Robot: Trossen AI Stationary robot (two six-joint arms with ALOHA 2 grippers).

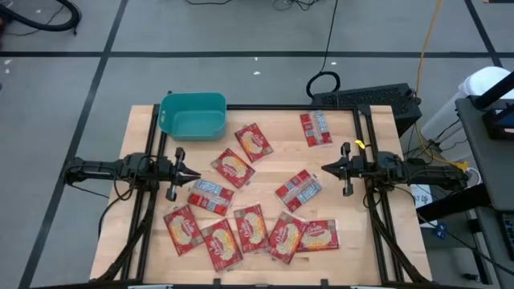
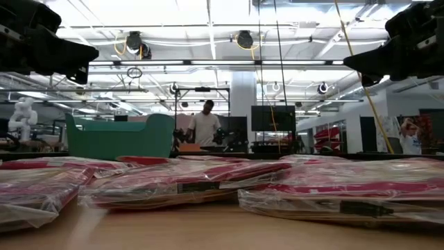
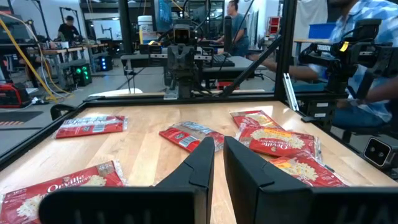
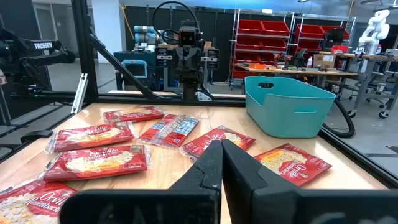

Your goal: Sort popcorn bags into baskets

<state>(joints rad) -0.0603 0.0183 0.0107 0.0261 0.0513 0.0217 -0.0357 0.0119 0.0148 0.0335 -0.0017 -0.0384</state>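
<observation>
Both hands hover above the pale wooden counter (image 1: 144,120) with nothing in them — our left hand (image 1: 195,174) at the left edge and our right hand (image 1: 325,169) at the right edge, each with its dark fingers drawn together. Between them we see the flat red popcorn bags (image 1: 233,168) scattered loose on the counter, some turned to a silvery-grey back. At the far left corner stands the teal plastic rectangular basket (image 1: 193,115) — no bag shows inside it.

A light wooden table (image 1: 136,193) with a black frame carries a teal basket (image 1: 193,115) at its far left corner and ten red popcorn bags (image 1: 241,229) scattered flat across the middle and near side
</observation>
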